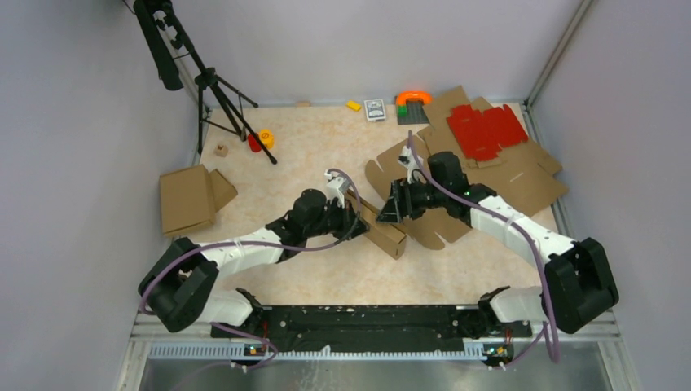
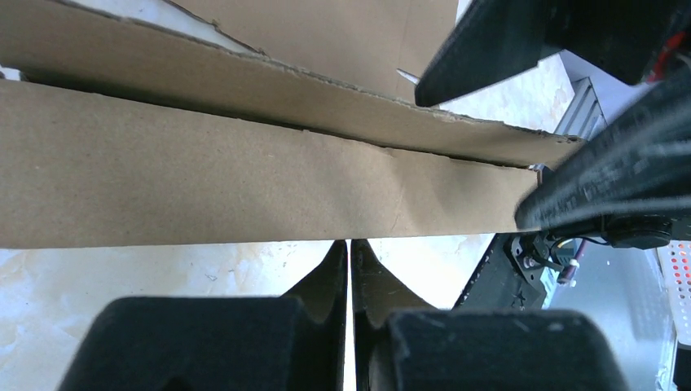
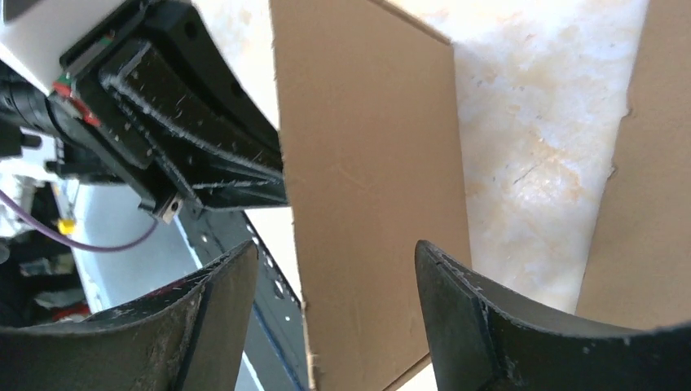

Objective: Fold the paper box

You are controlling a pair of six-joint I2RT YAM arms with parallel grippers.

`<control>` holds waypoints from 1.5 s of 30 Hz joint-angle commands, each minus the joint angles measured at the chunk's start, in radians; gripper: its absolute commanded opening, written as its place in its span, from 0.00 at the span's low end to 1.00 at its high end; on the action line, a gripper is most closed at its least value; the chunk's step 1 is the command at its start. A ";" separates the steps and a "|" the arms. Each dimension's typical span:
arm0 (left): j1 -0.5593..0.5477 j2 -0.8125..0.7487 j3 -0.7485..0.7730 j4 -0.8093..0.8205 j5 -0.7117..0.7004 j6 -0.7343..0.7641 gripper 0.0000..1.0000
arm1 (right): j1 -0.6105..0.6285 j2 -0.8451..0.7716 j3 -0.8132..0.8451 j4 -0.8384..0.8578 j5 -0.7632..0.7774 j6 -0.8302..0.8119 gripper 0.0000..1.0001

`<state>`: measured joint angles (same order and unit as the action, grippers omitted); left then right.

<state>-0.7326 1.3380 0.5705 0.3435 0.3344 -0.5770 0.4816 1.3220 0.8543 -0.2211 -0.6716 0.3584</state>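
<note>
Brown paper box (image 1: 383, 232) partly folded, left tool (image 2: 349, 246) closed at its edge, right tool (image 3: 336, 248) open astride it.

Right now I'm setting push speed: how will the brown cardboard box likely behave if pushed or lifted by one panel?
Probably light and quick to slide: the paper box is thin sheet on a smooth tabletop. Likely floppy at its creases: several raised panels stand, forming a long, narrow box. With the right gripper open around one, that panel may sag back.
</note>
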 commanded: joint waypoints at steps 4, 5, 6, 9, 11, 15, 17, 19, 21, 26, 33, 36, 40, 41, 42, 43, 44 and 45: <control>0.007 0.023 0.039 0.051 0.019 0.007 0.02 | 0.165 -0.044 0.120 -0.206 0.271 -0.171 0.69; 0.007 0.026 0.041 0.052 0.020 0.006 0.02 | 0.181 -0.044 0.127 -0.222 0.305 -0.181 0.69; 0.007 0.029 0.042 0.053 0.021 0.005 0.02 | 0.196 -0.043 0.133 -0.237 0.343 -0.189 0.68; 0.007 0.036 0.046 0.058 0.024 -0.004 0.02 | 0.238 -0.033 0.151 -0.282 0.430 -0.216 0.67; 0.007 0.044 0.051 0.060 0.031 -0.011 0.02 | 0.265 -0.026 0.153 -0.297 0.456 -0.233 0.66; 0.007 0.048 0.060 0.055 0.034 -0.015 0.02 | 0.307 -0.018 0.148 -0.307 0.539 -0.252 0.62; 0.007 0.045 0.060 0.050 0.028 -0.015 0.03 | 0.326 -0.014 0.150 -0.306 0.567 -0.263 0.58; 0.006 0.046 0.068 0.040 0.026 -0.021 0.03 | 0.348 -0.007 0.152 -0.302 0.601 -0.271 0.55; 0.007 0.051 0.085 0.017 0.028 -0.025 0.03 | 0.356 0.005 0.154 -0.307 0.625 -0.276 0.49; 0.018 -0.011 0.125 -0.132 -0.028 0.014 0.08 | 0.356 -0.025 0.143 -0.304 0.655 -0.269 0.30; 0.201 -0.208 0.201 -0.474 -0.086 0.153 0.25 | 0.357 -0.082 0.128 -0.330 0.621 -0.264 0.23; 0.262 -0.272 0.209 -0.501 -0.124 0.206 0.43 | 0.356 -0.093 0.131 -0.355 0.562 -0.283 0.23; 0.319 -0.254 0.251 -0.491 -0.064 0.268 0.58 | 0.356 -0.101 0.139 -0.392 0.485 -0.307 0.23; 0.324 -0.236 0.272 -0.503 -0.046 0.290 0.59 | 0.356 -0.102 0.142 -0.403 0.464 -0.315 0.23; 0.325 -0.221 0.290 -0.508 -0.019 0.311 0.59 | 0.357 -0.102 0.146 -0.415 0.449 -0.323 0.23; 0.326 -0.209 0.303 -0.509 0.018 0.340 0.60 | 0.357 -0.102 0.149 -0.426 0.438 -0.331 0.23; 0.327 -0.201 0.312 -0.505 0.064 0.356 0.60 | 0.356 -0.100 0.152 -0.439 0.433 -0.338 0.23; 0.327 -0.190 0.316 -0.491 0.114 0.373 0.60 | 0.356 -0.100 0.155 -0.449 0.430 -0.347 0.23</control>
<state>-0.4095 1.1141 0.8284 -0.1459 0.2916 -0.3183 0.8284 1.2537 0.9634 -0.6277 -0.1768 0.0570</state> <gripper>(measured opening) 0.597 0.346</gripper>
